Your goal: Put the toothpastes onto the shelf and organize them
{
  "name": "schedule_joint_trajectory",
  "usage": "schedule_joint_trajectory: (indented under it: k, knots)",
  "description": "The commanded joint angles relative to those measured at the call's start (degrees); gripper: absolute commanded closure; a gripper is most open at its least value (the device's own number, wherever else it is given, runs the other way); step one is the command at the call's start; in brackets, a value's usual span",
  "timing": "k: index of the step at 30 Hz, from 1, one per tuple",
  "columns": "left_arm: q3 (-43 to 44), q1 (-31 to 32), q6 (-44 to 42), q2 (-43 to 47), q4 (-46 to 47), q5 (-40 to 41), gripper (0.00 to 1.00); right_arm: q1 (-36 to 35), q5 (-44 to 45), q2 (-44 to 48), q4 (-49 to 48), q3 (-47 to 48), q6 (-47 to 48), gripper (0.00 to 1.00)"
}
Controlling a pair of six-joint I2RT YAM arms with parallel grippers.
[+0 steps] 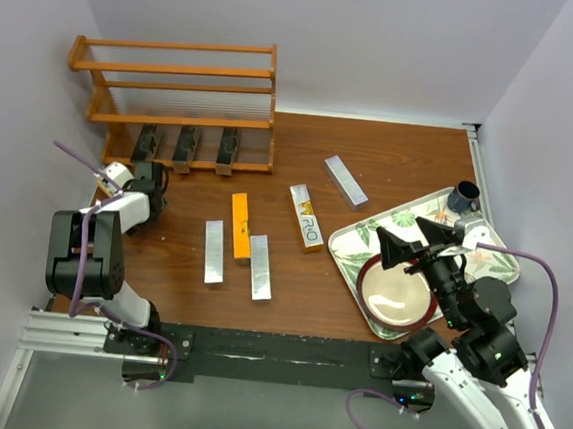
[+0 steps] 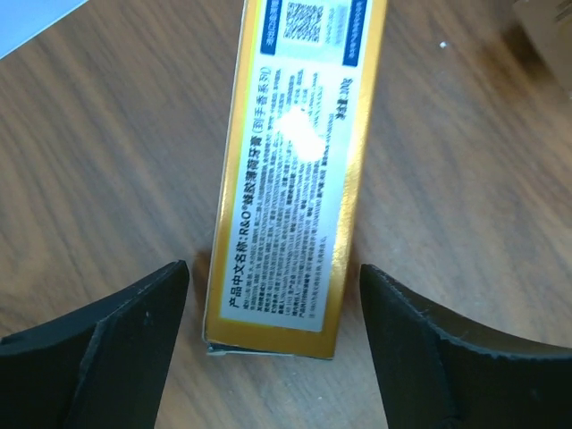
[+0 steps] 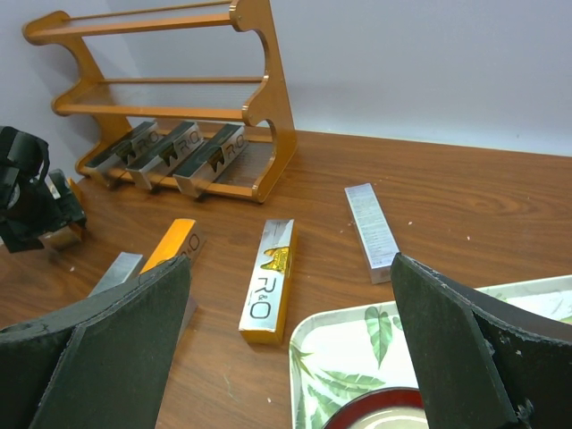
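The wooden tabletop (image 1: 402, 154) is seen carrying the shelf (image 1: 179, 68) at its far left, and three black cartons (image 1: 184, 146) are laid on the lowest tier. In the middle, two silver cartons (image 1: 214, 251) are laid flat either side of an orange carton (image 1: 240, 227). A gold-and-white carton (image 1: 306, 216) and a third silver carton (image 1: 346, 181) are spread further right. A gold-edged carton (image 2: 286, 179) is shown flat on the wood. A leaf-patterned tray (image 1: 360, 239) is set at the right.

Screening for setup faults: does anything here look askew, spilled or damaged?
Nothing looks spilled or damaged. The silver carton near the leaf tray lies diagonally on the table, off on its own.
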State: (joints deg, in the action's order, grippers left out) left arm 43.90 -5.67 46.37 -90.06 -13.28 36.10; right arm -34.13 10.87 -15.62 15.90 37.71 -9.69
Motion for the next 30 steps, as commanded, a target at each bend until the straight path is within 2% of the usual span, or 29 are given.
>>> schedule_joint_trajectory:
  k: [1,6,11,18,30]
  knots:
    - [1.02,-0.74,-0.75,1.2,3.43,0.99,0.29,-0.32,-0.77,-0.38,-1.49,1.13,-0.76,0.01]
    - [0.05,-0.75,0.3,2.69,1.07,1.17,0.53,-0.32,-1.03,-0.38,-1.84,0.96,-0.85,0.01]
    - [-1.8,-0.83,1.88,6.82,-2.09,1.96,0.61,-0.32,-1.03,0.15,-1.93,0.96,-0.85,0.02]
    - [-1.72,-0.92,3.82,15.43,-11.66,4.15,0.62,-0.41,-1.03,0.68,-1.84,0.96,-0.77,0.01]
    - [3.29,-0.92,-12.96,32.13,-17.48,-2.34,0.6,-0.59,-0.94,0.85,-1.84,0.96,-0.85,0.01]
